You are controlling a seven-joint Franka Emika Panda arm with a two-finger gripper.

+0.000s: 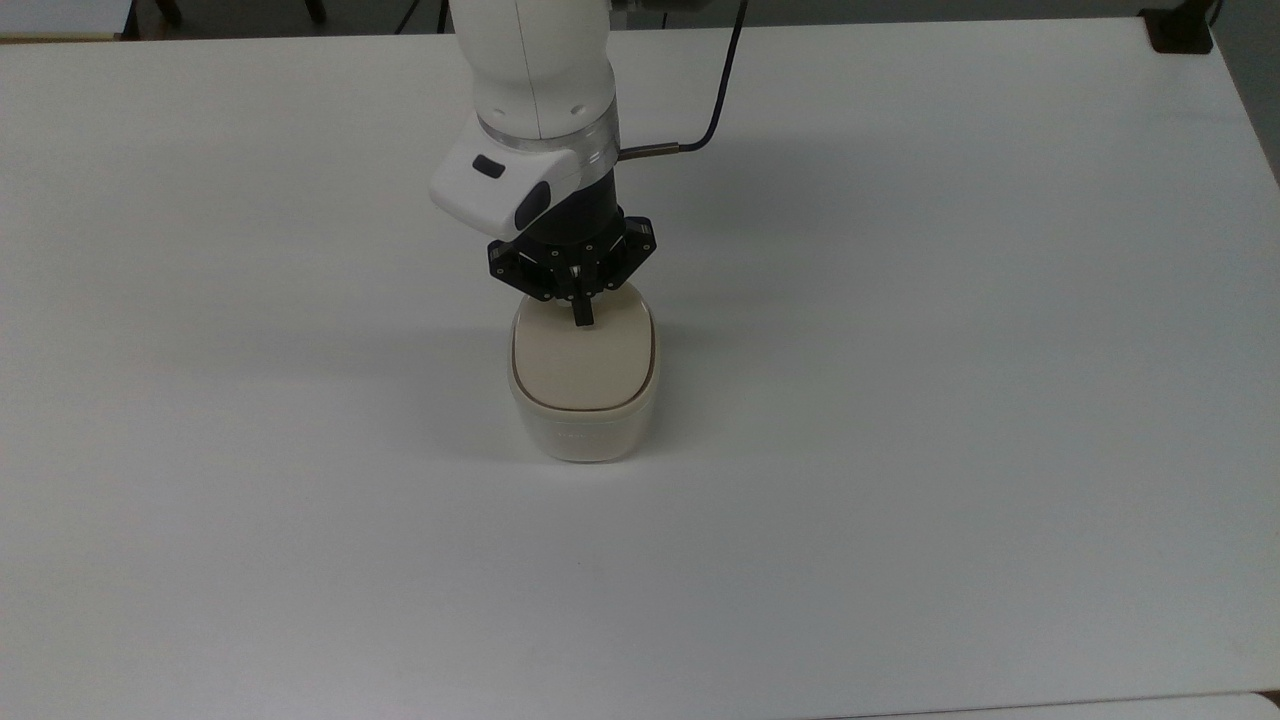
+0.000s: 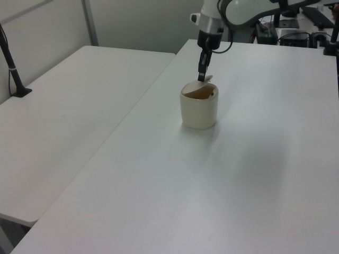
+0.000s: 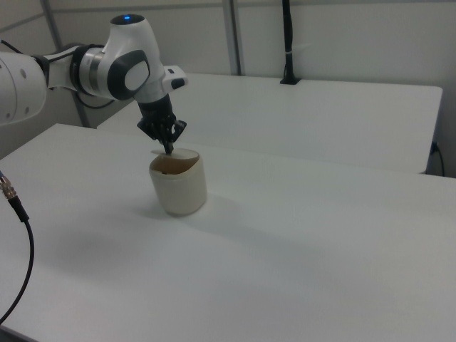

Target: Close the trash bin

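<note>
- Tabletop point(image 1: 950, 420): a broad white surface that carries the bin; in the left view a second white table point(image 2: 69, 100) stands just beside it on the left view's left, with a narrow seam between the two.
- Robot arm point(image 1: 535, 70): white, reaching in from the top view's upper edge; a black cable point(image 1: 715, 95) runs from its wrist toward that edge. In the right view the arm enters from the right view's left.
- Trash bin point(image 1: 584, 430): white rounded-square body, standing upright near the middle of the tabletop, opening upward. In the top view its longer side runs from the arm toward the near edge of the tabletop.
- Lid point(image 1: 580, 365): beige and flat, lying nearly level over the opening in the top view. The left view and the right view show it tilted, raised a little at the arm's side, with the brown interior visible beneath; the bin is not fully closed.
- Hand point(image 1: 579, 315): black, pointing straight down, its fingers drawn tightly together and gripping nothing; the tip rests on the lid near the edge closest to the arm.
</note>
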